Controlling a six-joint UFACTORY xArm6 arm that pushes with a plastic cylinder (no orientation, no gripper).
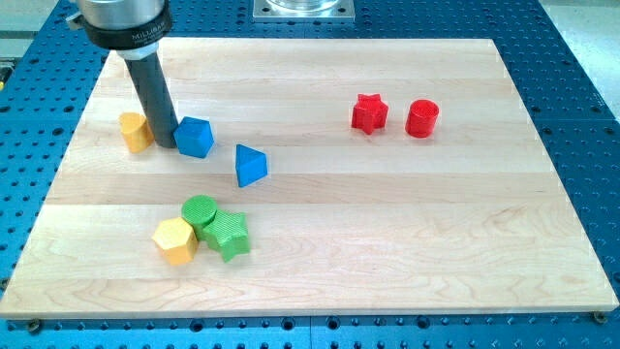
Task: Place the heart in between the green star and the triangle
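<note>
The yellow heart lies near the board's upper left, partly hidden by my rod. My tip rests on the board between the heart on its left and a blue cube on its right, close to both. The blue triangle lies to the right of and below the cube. The green star lies lower down, below the triangle and slightly left of it, in a tight cluster.
A green cylinder and a yellow hexagon press against the green star's left side. A red star and a red cylinder sit at the upper right. The wooden board lies on a blue perforated table.
</note>
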